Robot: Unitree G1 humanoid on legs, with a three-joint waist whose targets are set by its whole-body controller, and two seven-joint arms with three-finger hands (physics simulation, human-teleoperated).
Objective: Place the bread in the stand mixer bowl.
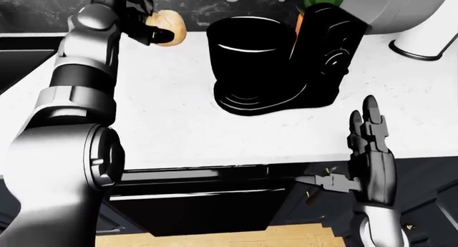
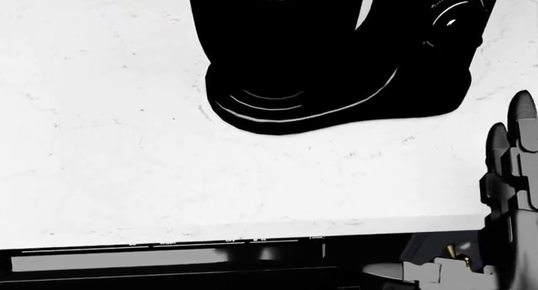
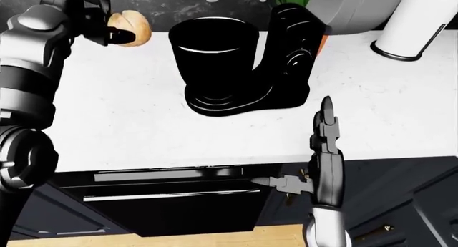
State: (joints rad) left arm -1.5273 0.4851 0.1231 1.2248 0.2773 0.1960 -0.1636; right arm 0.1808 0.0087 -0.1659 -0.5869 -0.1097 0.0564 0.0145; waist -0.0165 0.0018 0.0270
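Note:
A tan bread roll (image 1: 169, 26) is held at the top left of the left-eye view, above the white counter. My left hand (image 1: 146, 28) is shut on it, its dark fingers wrapped round the roll's left side. The black stand mixer (image 1: 318, 53) stands on the counter to the right of the roll, with its black bowl (image 1: 251, 56) upright to the left of the tilted-back head. The roll is left of the bowl's rim, about level with its top. My right hand (image 1: 369, 134) is open and empty, fingers straight up, over the counter's near edge at lower right.
The white counter (image 1: 172, 123) runs across the views, with dark cabinet fronts and a drawer (image 1: 200, 196) below its edge. A white cylinder's base (image 1: 426, 45) stands at the top right. Utensils and a green and orange thing show behind the mixer.

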